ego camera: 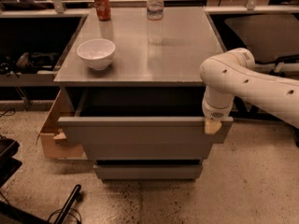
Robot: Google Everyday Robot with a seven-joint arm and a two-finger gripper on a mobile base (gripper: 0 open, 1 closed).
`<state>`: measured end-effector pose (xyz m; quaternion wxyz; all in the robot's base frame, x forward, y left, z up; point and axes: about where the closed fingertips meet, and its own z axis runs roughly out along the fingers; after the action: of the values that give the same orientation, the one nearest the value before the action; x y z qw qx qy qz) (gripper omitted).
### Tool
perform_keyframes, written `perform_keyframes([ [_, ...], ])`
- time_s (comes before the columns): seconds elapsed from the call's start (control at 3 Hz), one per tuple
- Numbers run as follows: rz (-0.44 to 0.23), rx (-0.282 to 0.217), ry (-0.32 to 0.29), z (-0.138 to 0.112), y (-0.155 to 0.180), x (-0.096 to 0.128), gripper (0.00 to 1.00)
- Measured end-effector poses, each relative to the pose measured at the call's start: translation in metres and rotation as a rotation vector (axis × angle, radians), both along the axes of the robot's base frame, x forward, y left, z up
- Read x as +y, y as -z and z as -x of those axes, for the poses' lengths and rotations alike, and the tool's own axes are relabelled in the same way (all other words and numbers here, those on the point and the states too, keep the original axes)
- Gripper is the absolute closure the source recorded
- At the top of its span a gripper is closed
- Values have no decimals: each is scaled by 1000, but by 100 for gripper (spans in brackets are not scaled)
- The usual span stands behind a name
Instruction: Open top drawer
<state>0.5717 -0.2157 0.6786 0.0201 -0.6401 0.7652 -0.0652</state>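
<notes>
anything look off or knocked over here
Nothing spilled or toppled: the bowl, can and bottle stand upright on the cabinet top. The top drawer stands open, with the gripper at the right end of its front. Only the cardboard box left of the cabinet looks ragged at one edge.

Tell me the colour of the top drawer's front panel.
Matte grey top drawer, seen in the camera view; the gripper is at its front rim.
</notes>
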Motion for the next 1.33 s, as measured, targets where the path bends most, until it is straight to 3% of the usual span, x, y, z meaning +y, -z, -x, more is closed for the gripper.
perform_keyframes([
  [0.33, -1, 2, 2, 1, -4, 0, 88],
  [0.67, 0, 2, 4, 5, -4, 0, 88],
  [1.33, 0, 2, 4, 5, -5, 0, 42],
])
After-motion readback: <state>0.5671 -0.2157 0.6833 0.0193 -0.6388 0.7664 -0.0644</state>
